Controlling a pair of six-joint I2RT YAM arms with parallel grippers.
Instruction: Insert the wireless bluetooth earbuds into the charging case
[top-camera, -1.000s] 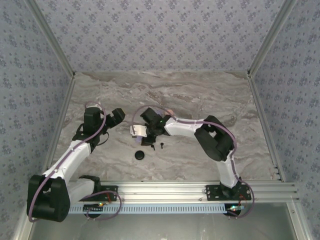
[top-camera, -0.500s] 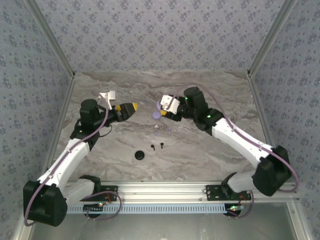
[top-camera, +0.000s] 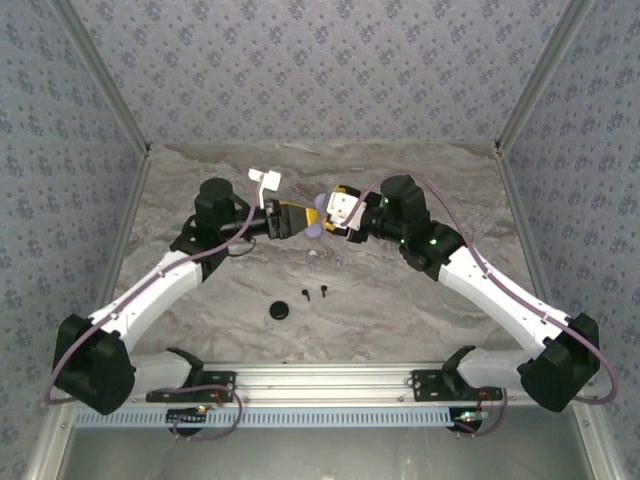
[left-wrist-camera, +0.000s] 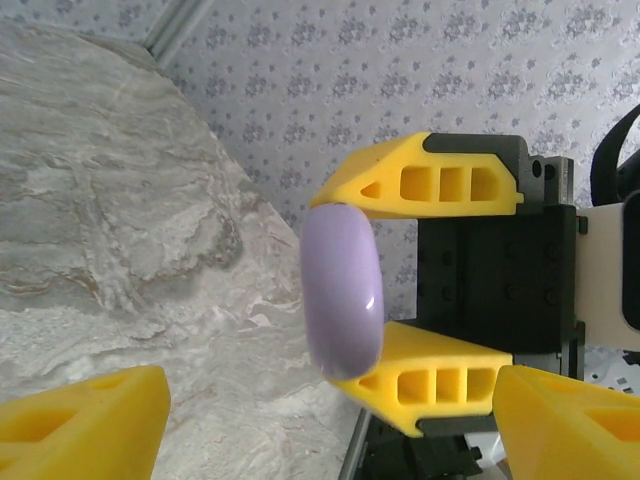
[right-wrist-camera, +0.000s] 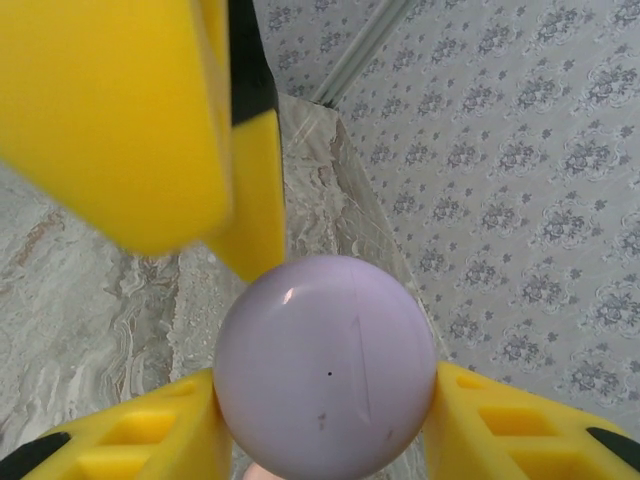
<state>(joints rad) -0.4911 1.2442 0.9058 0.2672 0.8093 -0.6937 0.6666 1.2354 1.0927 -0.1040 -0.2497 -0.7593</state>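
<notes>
step: no bud picked yet tbh, I'm just sorting out the lilac case in mid-air
right end effector: pinching the case across its rim, snug on both sides
left end effector: spread wide at the case's 9 o'clock, touching nothing
buds: lilac buds on the tabletop at the case's 6 o'clock, black buds further along
next: probably my left grabs the case to pop it open; needs squaring up or it'll slip

soft even light, faint shadows; small glint on the charging case, wrist foregrounds blurred.
</notes>
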